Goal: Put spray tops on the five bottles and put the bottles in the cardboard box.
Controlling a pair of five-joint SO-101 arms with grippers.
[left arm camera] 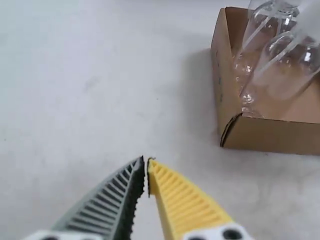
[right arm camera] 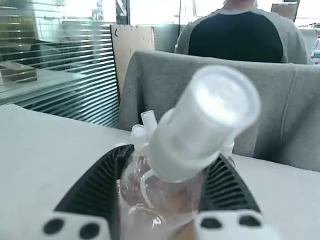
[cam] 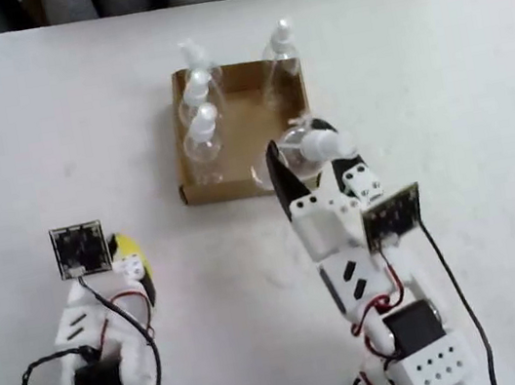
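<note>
White table (cam: 435, 74) spreads under both my arms. The cardboard box (cam: 213, 192) sits open just ahead of my right gripper (cam: 314, 165) and well off to one side of my left gripper (left arm camera: 146, 162).

Four bottles stand in the box with their tops on. A row of three bottles (cam: 199, 123) lines the wall farthest left of my right jaws, and a lone bottle (cam: 280, 60) stands in the far corner straight beyond them.

My right jaws pinch the fifth bottle (cam: 307, 145) around its body at the box's near right corner, with its base out past my fingertips over that corner. Its long axis is tilted, not upright. The spray top (right arm camera: 205, 120) leans back toward my wrist while the base points down and away into the box. I cannot tell whether the base touches the box floor.

The bare patch of floor lies beneath and just beyond the held bottle, to the right of the row. I judge the coming move turns on tipping the bottle plumb over that patch before my jaws spread.

My left jaws are pressed together, tips touching, gripping nothing, low over the table. My right arm is plainly the nearer one.
</note>
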